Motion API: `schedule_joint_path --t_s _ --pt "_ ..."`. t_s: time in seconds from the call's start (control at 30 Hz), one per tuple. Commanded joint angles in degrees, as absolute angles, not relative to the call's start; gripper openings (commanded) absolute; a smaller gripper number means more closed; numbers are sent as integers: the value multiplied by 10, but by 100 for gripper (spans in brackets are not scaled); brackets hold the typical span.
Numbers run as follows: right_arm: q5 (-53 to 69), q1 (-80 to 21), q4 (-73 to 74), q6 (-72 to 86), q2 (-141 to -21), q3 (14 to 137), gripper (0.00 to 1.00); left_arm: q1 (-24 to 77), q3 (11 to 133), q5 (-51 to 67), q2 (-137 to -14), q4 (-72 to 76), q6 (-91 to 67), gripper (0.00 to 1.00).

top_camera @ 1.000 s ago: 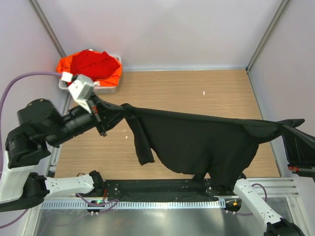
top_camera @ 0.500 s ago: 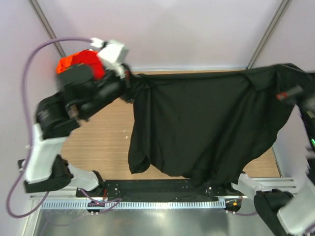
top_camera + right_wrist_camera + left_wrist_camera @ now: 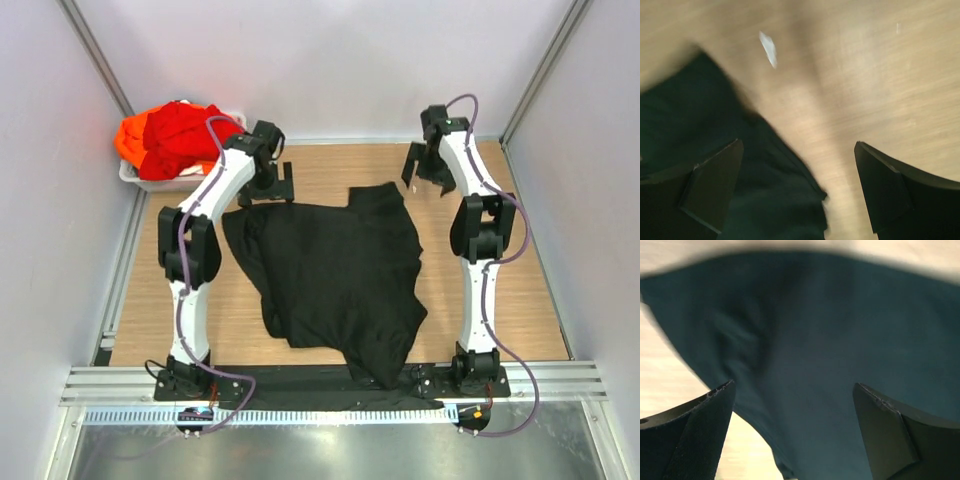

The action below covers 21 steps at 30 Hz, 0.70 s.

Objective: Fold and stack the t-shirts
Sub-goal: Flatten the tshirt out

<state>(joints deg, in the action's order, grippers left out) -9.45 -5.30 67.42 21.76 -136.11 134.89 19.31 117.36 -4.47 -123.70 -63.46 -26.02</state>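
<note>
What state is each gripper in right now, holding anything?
Left gripper: open, holding nothing, above the black t-shirt.
Right gripper: open, holding nothing.

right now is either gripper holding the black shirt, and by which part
Nothing is held. The left gripper and the right gripper both stand open, and the black t-shirt lies loose on the table, free of both.

Black t-shirt (image 3: pixel 335 275): formerly stretched aloft between both pairs of fingers; now released, lying rumpled on the table (image 3: pixel 500 300) beneath them. Left gripper (image 3: pixel 266 190), right gripper (image 3: pixel 425 172): formerly clamped; now spread wide, empty.
</note>
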Motion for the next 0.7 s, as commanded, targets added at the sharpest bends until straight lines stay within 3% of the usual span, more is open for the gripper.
schedule_joint_path --t_s 0.0,0.17,0.37,0.53,0.67 --pt "-109 -58 608 221 -1047 1203 100 254 1120 -23 -1042 -577 -274 100" --pt "-56 -61 507 244 -913 963 100 263 974 -28 -939 -534 -283 100" --pt "78 -71 390 250 -877 800 100 264 762 -40 -825 -473 -312 100" --pt "120 -133 349 237 -940 819 98 267 676 -26 -781 -446 -334 99" --pt "105 -174 346 240 -997 851 88 267 638 -45 -771 -449 -351 99"
